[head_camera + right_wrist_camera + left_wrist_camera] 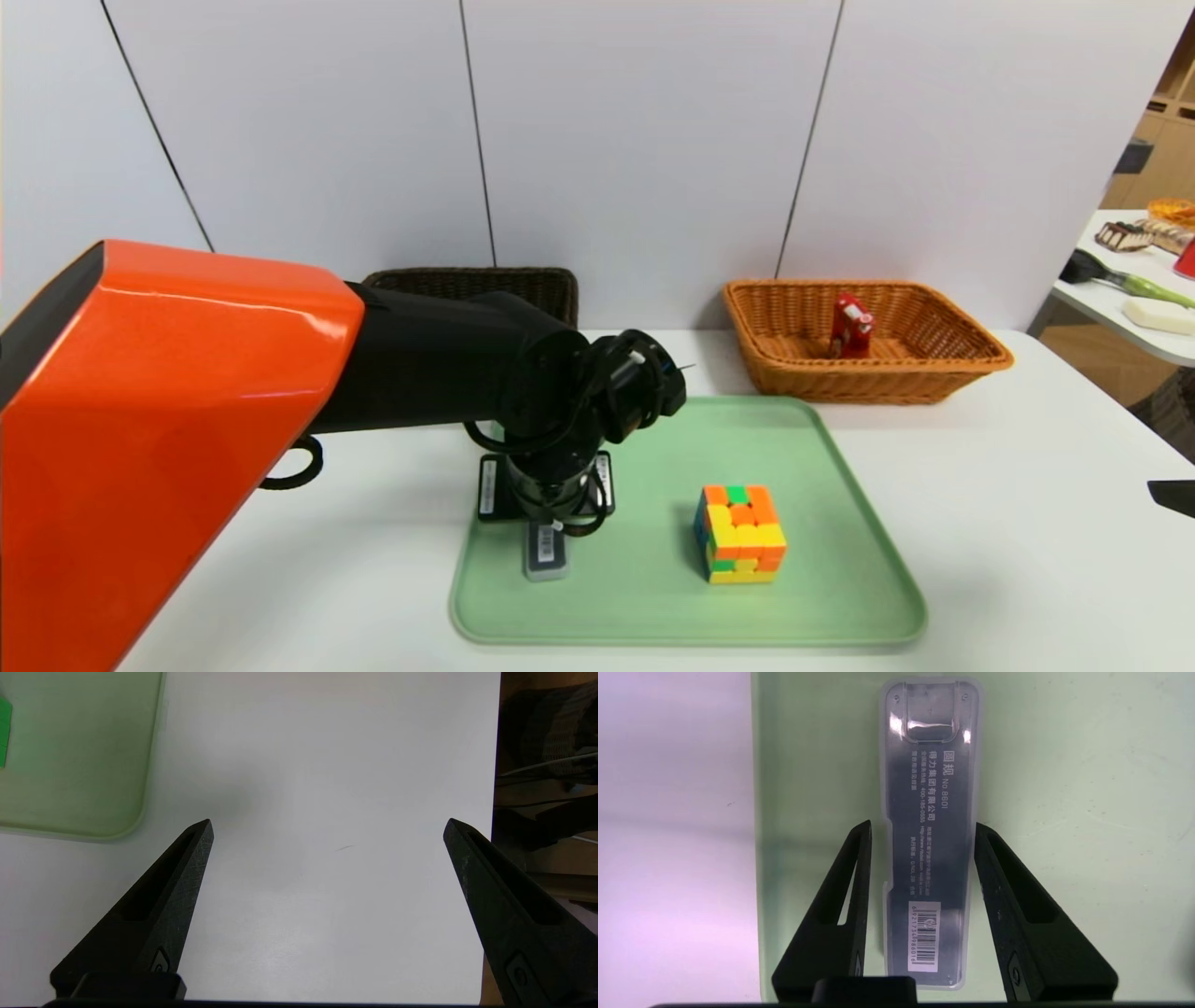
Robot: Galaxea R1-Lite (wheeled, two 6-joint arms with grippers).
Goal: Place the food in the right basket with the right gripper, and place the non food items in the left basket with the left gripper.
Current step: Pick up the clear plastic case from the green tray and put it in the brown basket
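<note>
A clear plastic case [931, 826] with a dark insert and a barcode lies flat near the left edge of the green tray [653, 616]. My left gripper [923, 825] reaches down over it, partly closed, its fingers astride the case's long sides. One finger touches the case; a thin gap remains at the other. In the head view the wrist hides most of the case [546, 560]. A colourful puzzle cube [740, 534] stands mid-tray. My right gripper [327, 828] hovers open over bare table to the right of the tray. A red packet [851, 325] stands in the tan right basket [971, 359]. The dark left basket [471, 278] sits behind my left arm.
The white table [1027, 560] ends close to my right gripper, with dark clutter beyond its edge [542, 765]. The tray's corner [70, 765] shows in the right wrist view. A second table [1134, 308] with assorted items stands far right.
</note>
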